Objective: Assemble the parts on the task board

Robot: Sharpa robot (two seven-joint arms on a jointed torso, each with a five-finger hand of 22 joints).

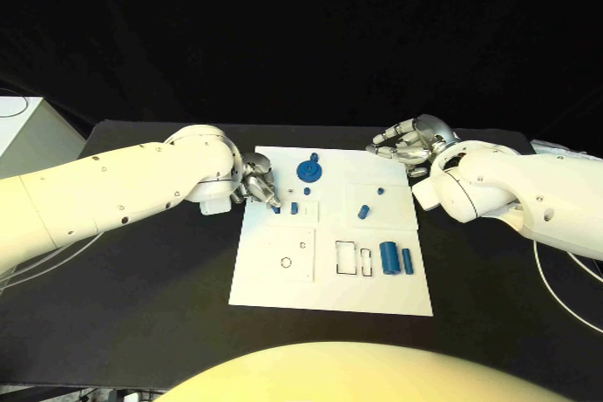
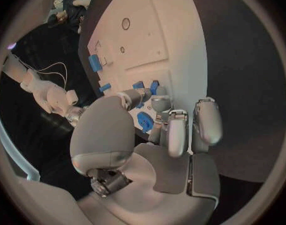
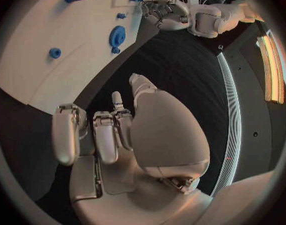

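Task board (image 1: 329, 284): a white plate in the middle of the black table (image 1: 151, 280), its long axis running from the robot's side toward the far edge.
Gear (image 1: 308, 170): a blue toothed disc (image 3: 117, 35) lying flat on the far part of the board, near the board's left edge; also seen beyond the right hand.
Large cylinder (image 1: 391, 257): blue, lying on the right side of the board, its long axis in line with the board's long axis; a thinner blue pin (image 1: 409, 261) lies parallel just to its right.
Small parts: a short blue piece (image 1: 362, 212) right of the board's centre, another (image 1: 378, 191) just beyond it, and a small peg (image 1: 294, 207) beside the left hand's fingertips.
Left hand (image 1: 255, 186): at the board's left edge, fingers reaching over the plate beside the gear; in the left wrist view two fingertips (image 2: 143, 94) hover near a small blue piece (image 2: 153, 86). Holding nothing.
Right hand (image 1: 409, 144): over the table at the board's far right corner, fingers loosely curled and apart, nothing in them.
Obstruction: nothing stands between the gear and the peg.
White box (image 1: 23, 132): beyond the table's left edge, well apart from the board.
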